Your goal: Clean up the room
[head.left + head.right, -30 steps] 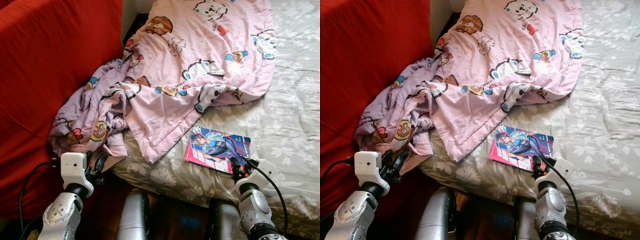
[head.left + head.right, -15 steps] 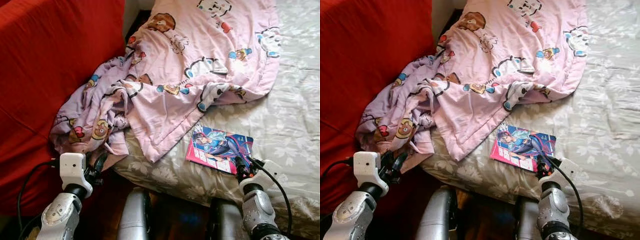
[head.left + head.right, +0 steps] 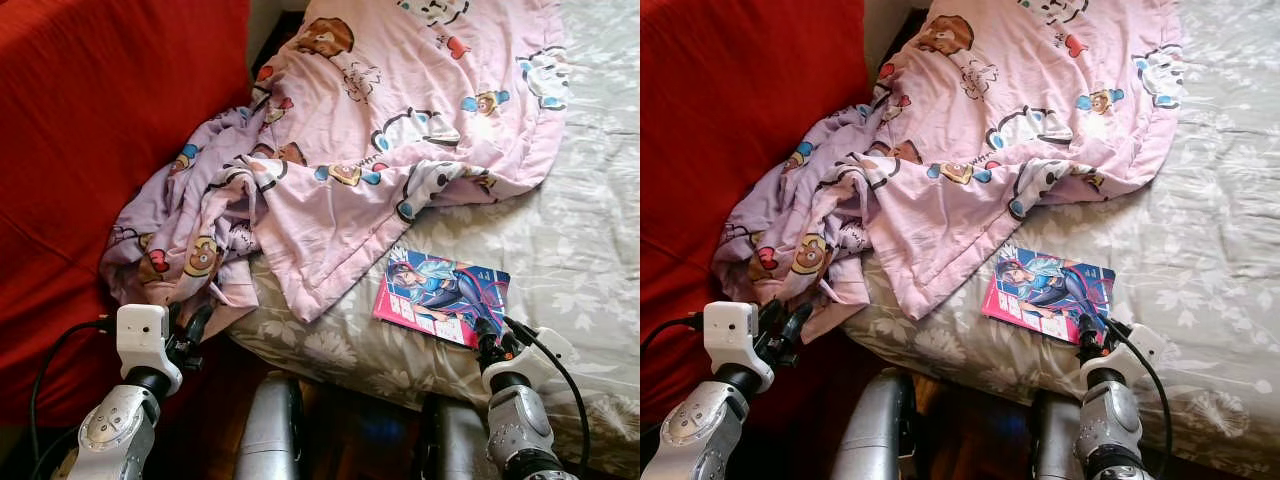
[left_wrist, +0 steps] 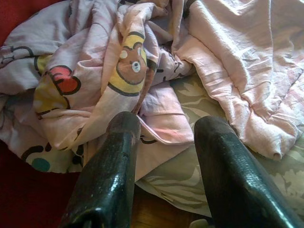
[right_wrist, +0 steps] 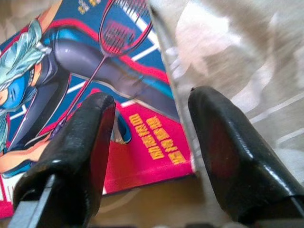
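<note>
Closing in over the last second, the right pincer (image 5: 147, 156) now straddles the near corner of the book (image 3: 442, 295) on the bed (image 3: 590, 230), fingers wide, not yet gripping. Left pincer (image 4: 166, 166) hangs open near the blanket (image 3: 380, 130).

A blanket (image 3: 400, 110) covers the bed's (image 3: 590, 230) left side and spills over its left edge, bunched against a sofa (image 3: 90, 130) standing left of the bed. A comic book (image 3: 441, 294) lies on the bed near its front edge, right of the blanket's lower corner and just apart from it
</note>
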Available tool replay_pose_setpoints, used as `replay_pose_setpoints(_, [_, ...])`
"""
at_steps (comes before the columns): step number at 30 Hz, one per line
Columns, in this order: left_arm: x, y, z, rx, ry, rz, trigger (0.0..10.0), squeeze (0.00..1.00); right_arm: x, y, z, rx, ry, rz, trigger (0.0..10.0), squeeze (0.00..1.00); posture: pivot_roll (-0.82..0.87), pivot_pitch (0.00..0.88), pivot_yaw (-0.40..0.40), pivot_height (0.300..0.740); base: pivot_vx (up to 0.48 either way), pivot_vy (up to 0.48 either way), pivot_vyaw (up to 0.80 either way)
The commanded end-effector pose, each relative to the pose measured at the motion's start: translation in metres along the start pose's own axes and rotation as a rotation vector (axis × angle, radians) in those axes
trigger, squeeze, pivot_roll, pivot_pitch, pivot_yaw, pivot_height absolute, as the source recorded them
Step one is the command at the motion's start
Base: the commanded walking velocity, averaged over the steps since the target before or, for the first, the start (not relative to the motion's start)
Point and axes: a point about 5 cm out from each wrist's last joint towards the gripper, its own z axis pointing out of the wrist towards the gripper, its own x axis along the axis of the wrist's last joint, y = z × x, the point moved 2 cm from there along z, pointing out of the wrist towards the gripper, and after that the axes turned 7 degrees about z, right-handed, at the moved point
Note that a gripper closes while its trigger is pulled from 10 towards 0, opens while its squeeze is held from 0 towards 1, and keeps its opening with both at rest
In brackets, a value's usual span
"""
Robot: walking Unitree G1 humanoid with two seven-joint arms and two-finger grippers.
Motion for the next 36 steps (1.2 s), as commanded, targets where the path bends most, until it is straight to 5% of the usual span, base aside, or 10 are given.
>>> replay_pose_setpoints(1, [-0.004, -0.007, -0.007, 0.014, -0.027, 0.0, 10.0, 0.0, -0.017, 0.007, -0.008, -0.02, -0.061, 0.04, 10.0, 0.0, 0.22, 0.301, 0.17, 0.62, 0.0, 0.0, 0.0])
replay_pose_setpoints(10, [-0.004, -0.007, -0.008, 0.011, -0.029, 0.002, 10.0, 0.0, -0.03, 0.007, -0.013, 0.016, -0.11, 0.133, 10.0, 0.0, 0.22, 0.301, 0.172, 0.62, 0.0, 0.0, 0.0])
replay_pose_setpoints(16, [-0.004, -0.007, -0.011, 0.009, -0.03, 0.005, 10.0, 0.0, -0.04, 0.022, -0.023, -0.016, -0.136, 0.315, 10.0, 0.0, 0.23, 0.304, 0.173, 0.62, 0.0, 0.0, 0.0])
replay_pose_setpoints(28, [-0.004, -0.007, -0.016, 0.008, -0.04, 0.015, 10.0, 0.0, -0.08, 0.027, -0.05, 0.025, -0.299, 0.468, 10.0, 0.0, 0.26, 0.312, 0.184, 0.62, 0.0, 0.0, 0.0])
replay_pose_setpoints(36, [-0.003, -0.009, -0.02, 0.017, -0.047, 0.026, 10.0, 0.0, -0.073, 0.019, -0.042, 0.034, -0.25, 0.563, 10.0, 0.0, 0.28, 0.319, 0.187, 0.62, 0.0, 0.0, 0.0])
